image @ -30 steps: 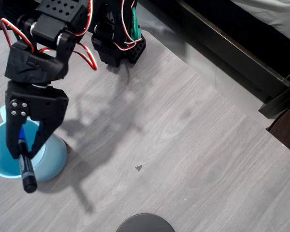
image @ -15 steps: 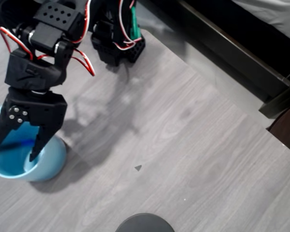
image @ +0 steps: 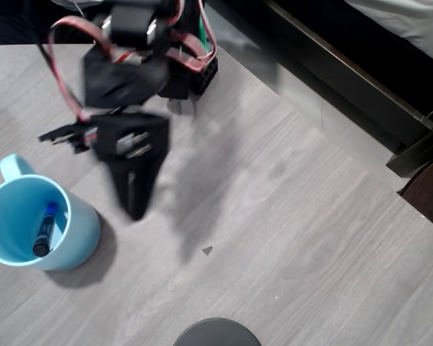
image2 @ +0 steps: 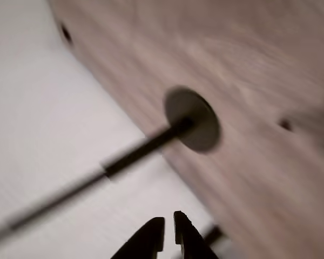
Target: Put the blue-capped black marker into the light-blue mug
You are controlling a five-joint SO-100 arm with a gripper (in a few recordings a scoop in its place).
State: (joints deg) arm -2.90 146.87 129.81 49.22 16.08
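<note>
The light-blue mug [image: 81,229] stands at the lower left of the overhead view, its handle pointing up-left. The blue-capped black marker [image: 44,231] lies inside it, leaning against the inner wall with the black end uppermost. My gripper [image: 135,207] is motion-blurred to the right of the mug and apart from it, with its fingers drawn together to a point and nothing between them. In the blurred wrist view the gripper [image2: 168,231] shows its two dark fingertips nearly touching at the bottom edge.
The arm's base [image: 191,68] sits at the top of the grey wood table. A dark round object [image: 216,333] pokes in at the bottom edge. The table's edge runs diagonally at right, with dark furniture [image: 346,79] beyond. The wrist view shows a blurred dark disc [image2: 193,120].
The gripper opened over the mug and let go of the marker, which now rests inside. The gripper then swung to the right, away from the mug, and shut.
</note>
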